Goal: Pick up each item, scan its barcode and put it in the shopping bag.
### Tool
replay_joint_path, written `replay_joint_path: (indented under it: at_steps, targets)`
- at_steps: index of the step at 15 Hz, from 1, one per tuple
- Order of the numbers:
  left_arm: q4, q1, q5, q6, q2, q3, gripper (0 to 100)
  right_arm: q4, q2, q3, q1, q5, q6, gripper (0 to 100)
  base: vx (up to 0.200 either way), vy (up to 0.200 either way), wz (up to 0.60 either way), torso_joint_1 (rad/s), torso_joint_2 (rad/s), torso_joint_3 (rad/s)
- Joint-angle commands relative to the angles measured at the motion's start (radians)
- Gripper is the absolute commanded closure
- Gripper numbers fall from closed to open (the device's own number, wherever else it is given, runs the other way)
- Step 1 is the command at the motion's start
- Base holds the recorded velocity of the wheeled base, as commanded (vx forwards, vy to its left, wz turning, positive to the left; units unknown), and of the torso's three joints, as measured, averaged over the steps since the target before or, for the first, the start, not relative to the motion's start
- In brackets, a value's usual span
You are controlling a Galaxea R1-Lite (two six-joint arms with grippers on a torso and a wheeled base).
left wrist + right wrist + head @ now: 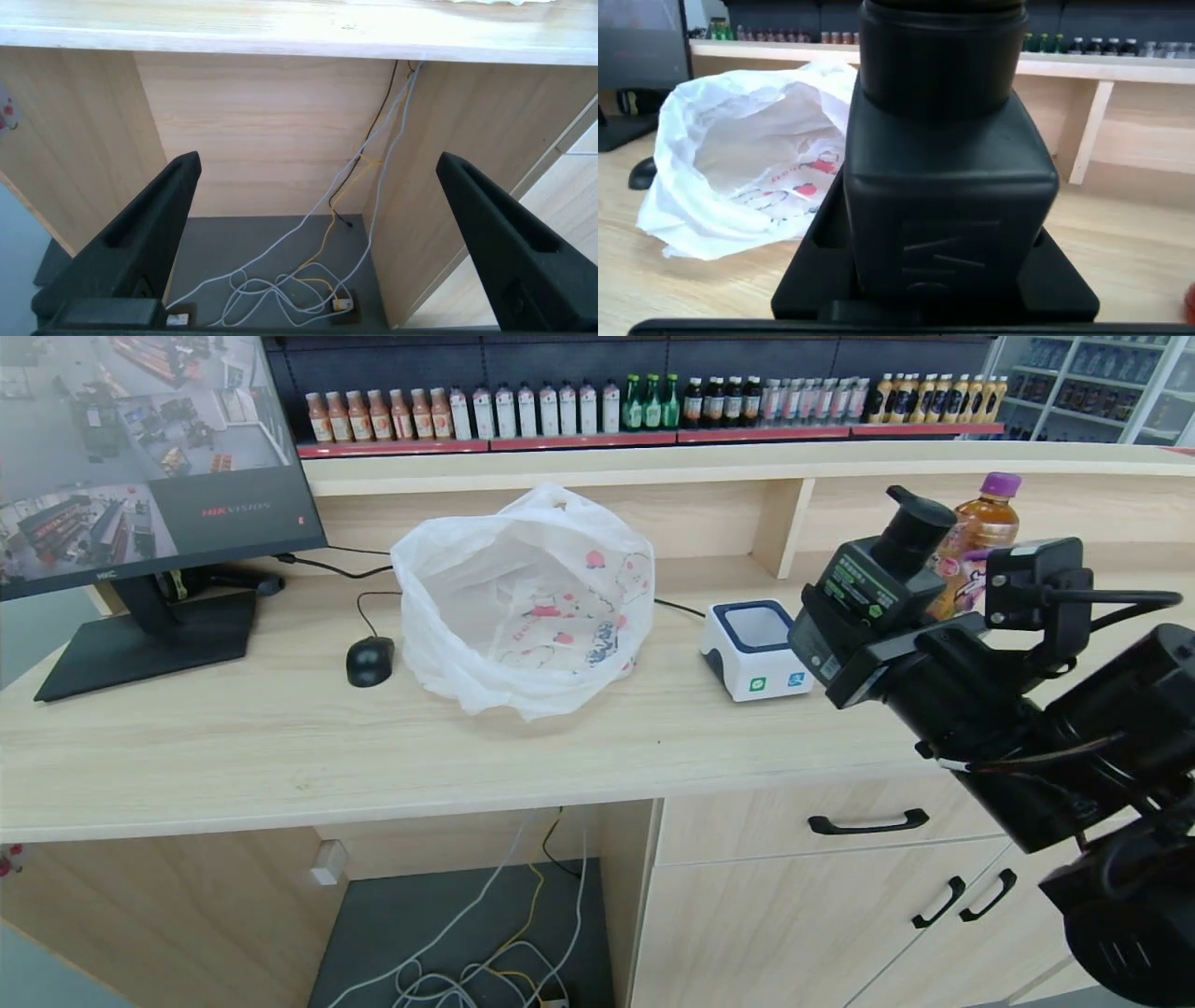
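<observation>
Gripping a dark bottle (878, 583) (it's tilted, cap end up), the right claw (854, 649) hangs over the surface (233, 747), just beside the white scanner (752, 649). The shopping bag (523, 597) sits open between the scanner and the mouse (370, 661). The left claw (318, 163) is in front of the surface edge, spread wide.

A shop, at its checkout counter (233, 747): rows of bottled drinks (541, 409) line the shelves (579, 442) behind, a barcode scanner (754, 649) sits near a shopping bag (523, 597), and a monitor (140, 448) shows surveillance feeds
</observation>
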Motion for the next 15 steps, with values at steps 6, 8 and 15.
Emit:
replay_joint_path:
  at_steps: [6, 8, 15]
  targets:
    - [0.000, 0.001, 0.000, 0.000, 0.000, 0.000, 0, -0.001, 0.190, -0.316, -0.090, 0.287, -0.010, 100, 0.000, 0.000, 0.00, 0.000, 0.00, 0.000]
    - [0.000, 0.001, 0.000, 0.000, 0.000, 0.000, 0, -0.001, 0.210, -0.330, -0.130, 0.431, -0.008, 100, 0.000, 0.000, 0.00, 0.000, 0.00, 0.000]
    - [0.000, 0.001, 0.000, 0.000, 0.000, 0.000, 0, -0.001, 0.381, -0.592, -0.243, 0.864, -0.002, 100, 0.000, 0.000, 0.00, 0.000, 0.00, 0.000]
